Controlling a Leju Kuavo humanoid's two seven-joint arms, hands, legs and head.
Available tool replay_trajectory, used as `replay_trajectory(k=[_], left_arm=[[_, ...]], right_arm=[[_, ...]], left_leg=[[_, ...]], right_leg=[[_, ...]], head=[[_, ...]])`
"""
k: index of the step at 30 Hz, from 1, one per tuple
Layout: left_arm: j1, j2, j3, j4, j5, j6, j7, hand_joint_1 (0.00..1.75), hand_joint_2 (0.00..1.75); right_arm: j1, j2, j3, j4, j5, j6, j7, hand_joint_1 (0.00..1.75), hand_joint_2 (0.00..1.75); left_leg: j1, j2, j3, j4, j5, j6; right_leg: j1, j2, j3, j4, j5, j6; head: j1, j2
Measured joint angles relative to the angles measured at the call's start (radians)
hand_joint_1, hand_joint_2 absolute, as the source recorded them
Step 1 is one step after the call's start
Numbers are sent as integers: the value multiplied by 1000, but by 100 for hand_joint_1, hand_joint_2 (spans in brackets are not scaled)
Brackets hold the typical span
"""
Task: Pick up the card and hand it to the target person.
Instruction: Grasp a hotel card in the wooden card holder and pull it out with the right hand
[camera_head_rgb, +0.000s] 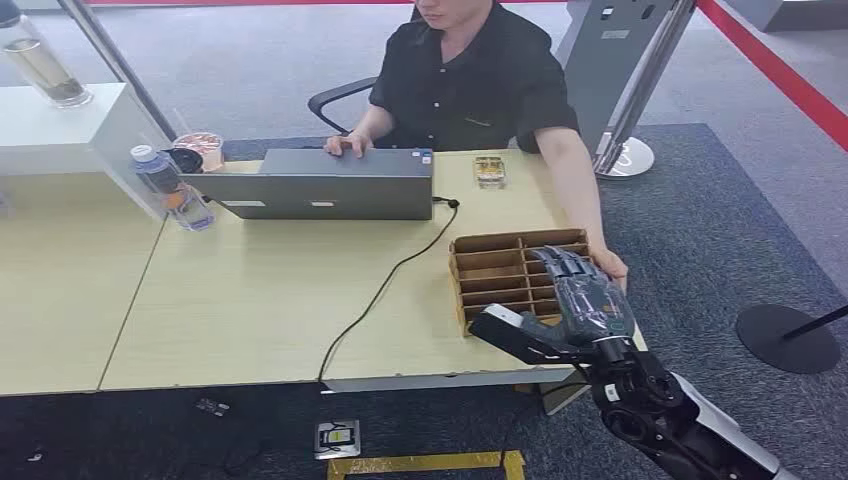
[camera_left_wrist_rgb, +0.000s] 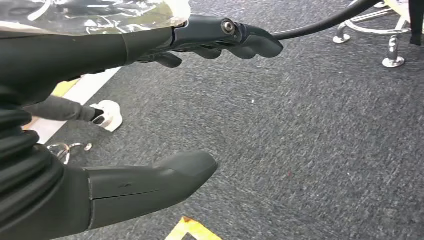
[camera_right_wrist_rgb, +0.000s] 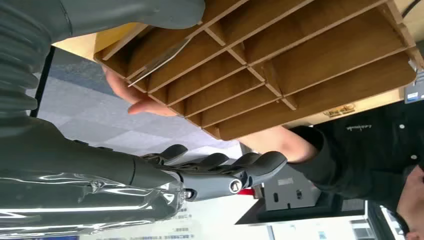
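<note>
A thin pale card (camera_right_wrist_rgb: 159, 59) leans in a slot of the brown wooden divider box (camera_head_rgb: 492, 268) at the table's right end. My right hand (camera_head_rgb: 582, 297) hovers over the box's near right corner, palm toward the slots. Its thumb (camera_right_wrist_rgb: 125, 14) is just above the card and its dark fingers (camera_right_wrist_rgb: 225, 169) are spread well away, gripping nothing. The person in a black shirt (camera_head_rgb: 470, 80) sits behind the table and reaches one hand (camera_head_rgb: 612, 268) to the box's right side, also seen as the person's hand (camera_right_wrist_rgb: 131, 95). My left hand (camera_left_wrist_rgb: 150, 100) hangs over the carpet, fingers apart and holding nothing.
A grey laptop (camera_head_rgb: 325, 185) stands open before the person, its black cable (camera_head_rgb: 385, 285) trailing across the table to the front edge. Bottles and a cup (camera_head_rgb: 170, 185) sit at the back left. A small box (camera_head_rgb: 489, 170) lies beyond the divider box. A stanchion base (camera_head_rgb: 790, 340) stands on the right.
</note>
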Motion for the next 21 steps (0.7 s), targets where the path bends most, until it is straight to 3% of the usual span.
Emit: replay_trajectory(k=[7,12,21], left_arm=[[0,0,0,0,2,0,6,0,175],[0,0,0,0,2,0,6,0,175],[0,0,0,0,-2,0,-8,0,175]], right_arm=[[-11,10,17,6,0,21,-10,39,175],[-25,20,31,28,-1,17,-17,62,175],[-38,26,46,85,-10,-17,-5,44,175]], left_leg=[[0,0,0,0,0,0],[0,0,0,0,0,0],[0,0,0,0,0,0]], right_leg=[[0,0,0,0,0,0],[0,0,0,0,0,0],[0,0,0,0,0,0]], head=[[0,0],[0,0],[0,0]])
